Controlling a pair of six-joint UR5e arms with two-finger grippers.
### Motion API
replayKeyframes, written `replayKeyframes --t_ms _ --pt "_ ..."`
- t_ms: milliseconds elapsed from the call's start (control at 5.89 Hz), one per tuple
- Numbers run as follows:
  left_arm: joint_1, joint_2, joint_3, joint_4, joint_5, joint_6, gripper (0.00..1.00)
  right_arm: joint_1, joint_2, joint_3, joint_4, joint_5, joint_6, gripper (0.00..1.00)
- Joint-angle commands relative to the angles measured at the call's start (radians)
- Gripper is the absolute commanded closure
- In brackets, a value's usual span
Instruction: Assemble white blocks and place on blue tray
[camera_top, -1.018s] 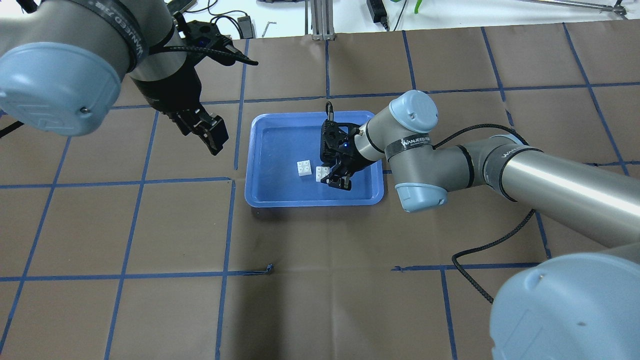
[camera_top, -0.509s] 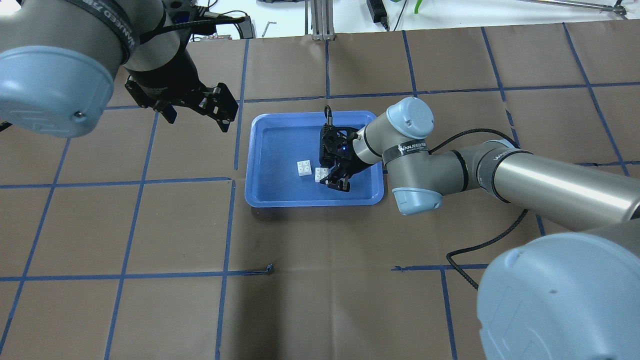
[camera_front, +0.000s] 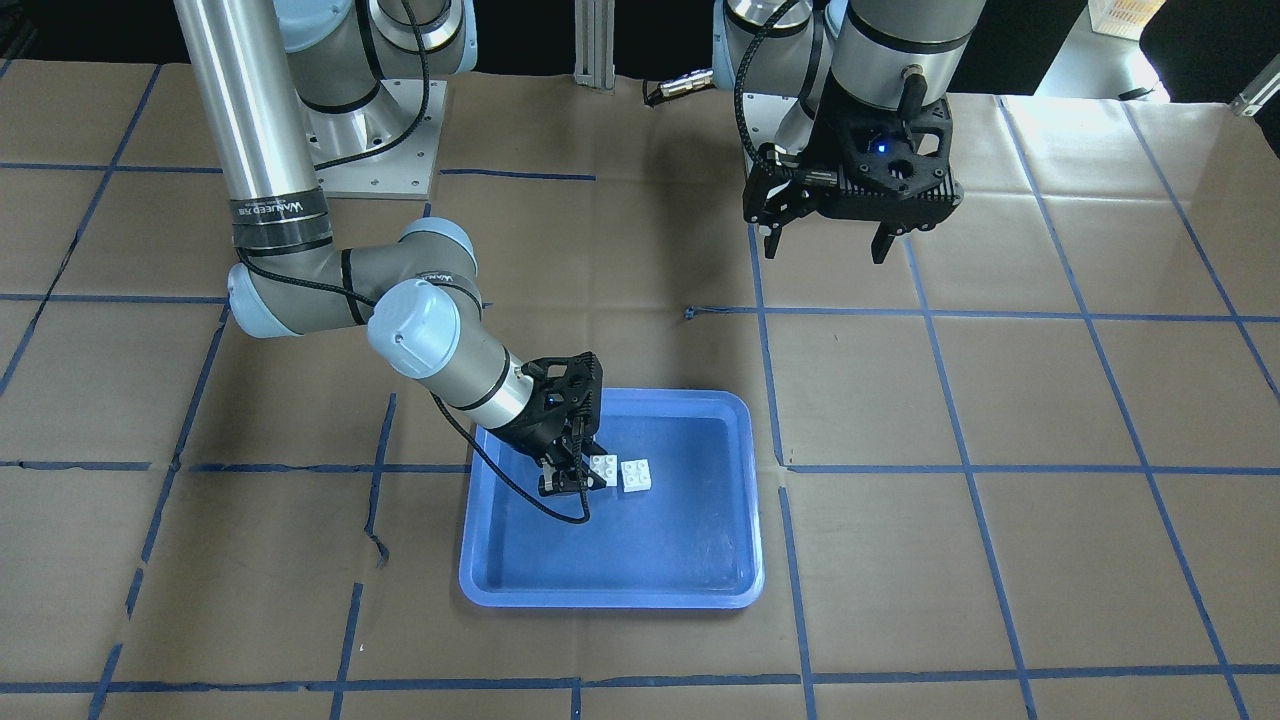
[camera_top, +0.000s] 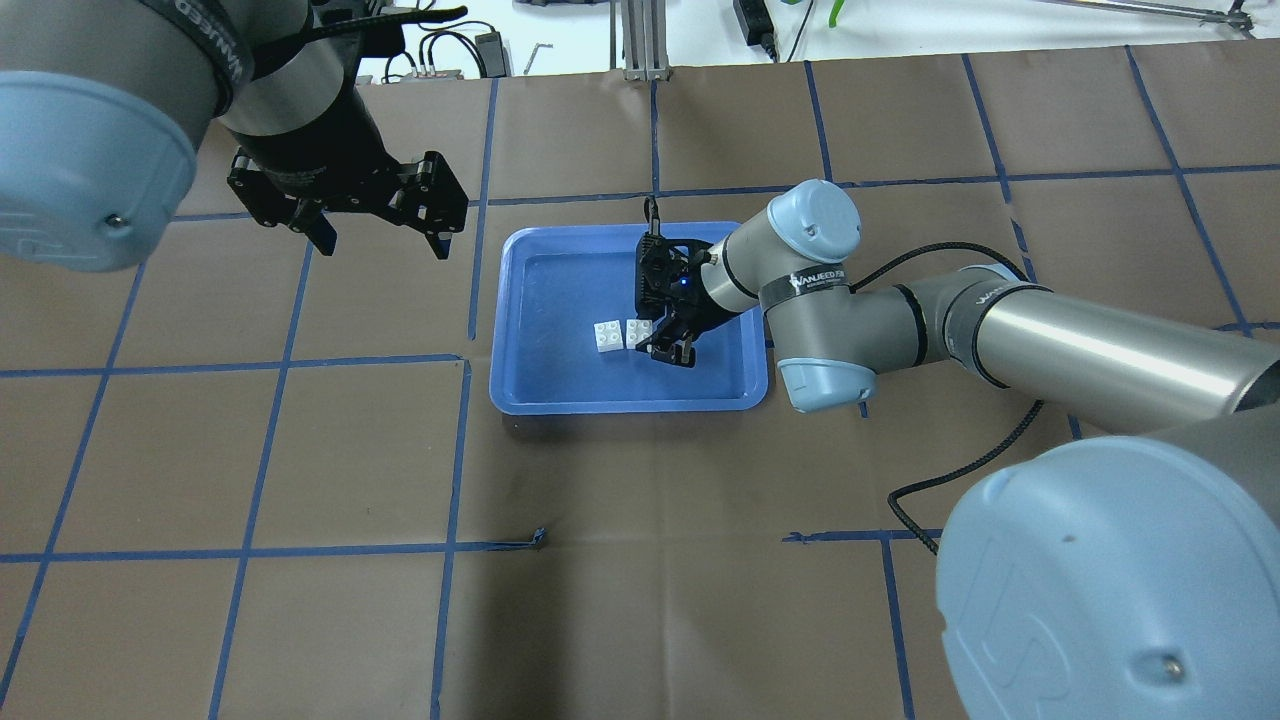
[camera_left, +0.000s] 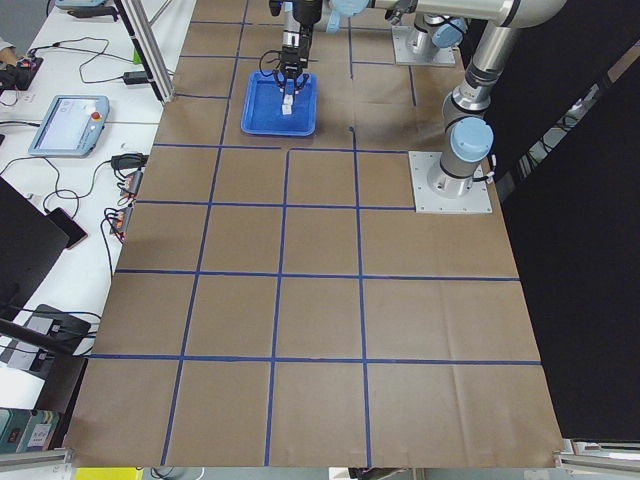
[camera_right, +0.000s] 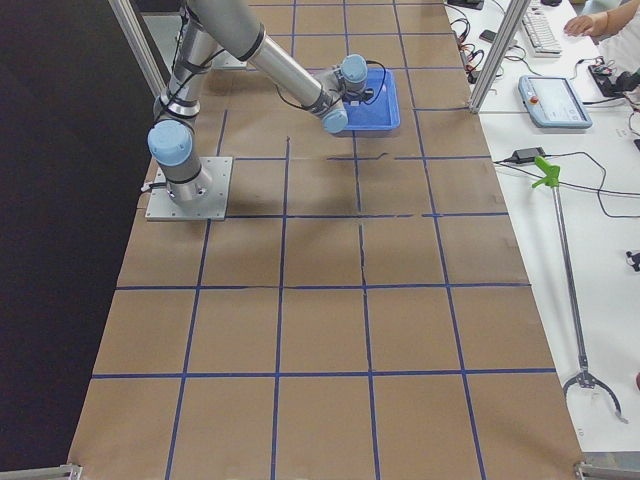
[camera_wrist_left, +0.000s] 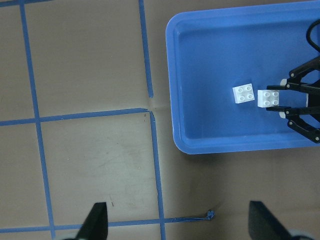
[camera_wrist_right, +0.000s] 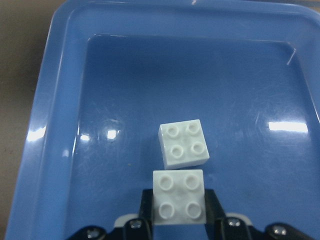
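Note:
The blue tray (camera_top: 520, 400) lies mid-table; it also shows in the front view (camera_front: 610, 600) and the left wrist view (camera_wrist_left: 172, 75). One white block (camera_top: 606, 335) rests on the tray floor. My right gripper (camera_top: 655, 340) is shut on the second white block (camera_top: 638, 333), holding it just beside the first, studs up. The right wrist view shows the held block (camera_wrist_right: 179, 196) between the fingers and the loose block (camera_wrist_right: 183, 143) just ahead, slightly turned. My left gripper (camera_top: 383, 240) hangs open and empty above the table, left of the tray.
Brown paper with a blue tape grid covers the table. A loose tape scrap (camera_top: 540, 537) lies in front of the tray. The right arm's black cable (camera_top: 960, 470) loops over the table to the right. Desks with devices stand beyond the far edge.
My right gripper has carried its white block left, close up against the loose block. My left gripper has turned and risen a little, staying left of the tray.

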Motion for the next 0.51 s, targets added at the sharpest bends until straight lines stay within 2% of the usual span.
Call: replayKeyframes --t_ms 0,339 --pt "0.000 -0.003 0.008 -0.010 -0.001 -0.002 0.00 0.000 0.008 -0.006 0.004 0.003 0.000 0.79" --pt "-0.001 -0.003 0.007 -0.008 0.005 -0.002 0.00 0.014 0.008 -0.006 0.006 0.004 0.000 0.79"
